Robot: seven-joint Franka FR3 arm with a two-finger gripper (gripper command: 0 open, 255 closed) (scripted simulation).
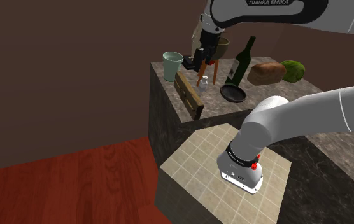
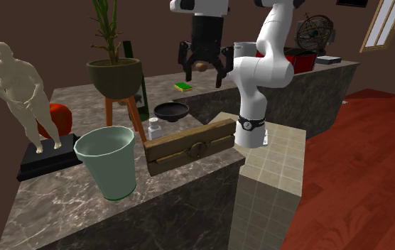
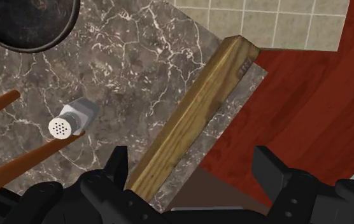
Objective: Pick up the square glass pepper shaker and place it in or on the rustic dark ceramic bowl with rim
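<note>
Two-fingered gripper (image 3: 191, 168) hangs spread and empty. Pepper shaker (image 3: 72, 119) stands near the bench (image 3: 144, 51) edge, between wooden block (image 3: 195, 114) and plant-stand legs (image 3: 29, 157); descending fingers (image 3: 117, 168) could clip either and topple it.

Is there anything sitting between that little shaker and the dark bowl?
Nothing: in the wrist view, bare marble counter separates the shaker and the dark bowl.

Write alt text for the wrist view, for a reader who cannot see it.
The open black gripper hangs above a dark marble counter, empty, over a long wooden block. Apart from the block stands a small clear shaker with a perforated white cap, seen from above, and beyond it the rim of a dark bowl.
</note>
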